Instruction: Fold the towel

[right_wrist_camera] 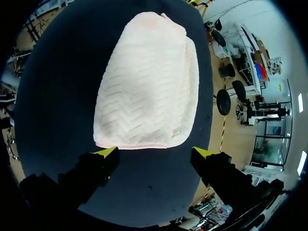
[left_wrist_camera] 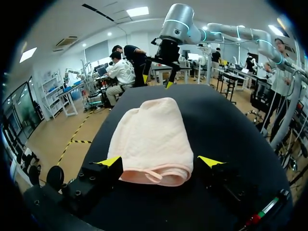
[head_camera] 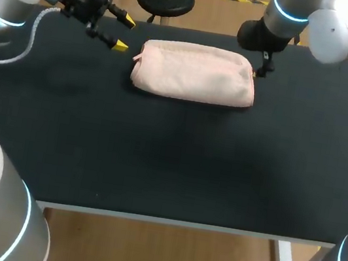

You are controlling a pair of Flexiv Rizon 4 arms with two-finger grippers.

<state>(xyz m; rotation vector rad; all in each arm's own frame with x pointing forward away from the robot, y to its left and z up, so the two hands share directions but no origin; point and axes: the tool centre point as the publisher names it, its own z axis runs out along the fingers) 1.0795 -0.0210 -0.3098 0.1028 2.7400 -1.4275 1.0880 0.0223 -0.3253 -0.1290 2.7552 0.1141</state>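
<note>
So, closest to me, the dark table [head_camera: 155, 167] runs out in front of the towel [head_camera: 195, 73]. That towel is pale pink and folded into a thick oblong. It lies flat toward the table's far side, with its long side running across in the head view. A small loop [left_wrist_camera: 153, 175] sticks out of its left end. My left claw [head_camera: 124, 34] hangs just off that left end, released, its two yellow tips spread wide and gripping nothing. A strip of table shows between them and the cloth. From the left wrist, the towel's end sits just ahead of the fingers [left_wrist_camera: 109, 161], roughly centred between them. My right claw [right_wrist_camera: 154, 153] is at the towel's right end, also released and holding nothing, its tips standing apart just short of the towel's edge.
</note>
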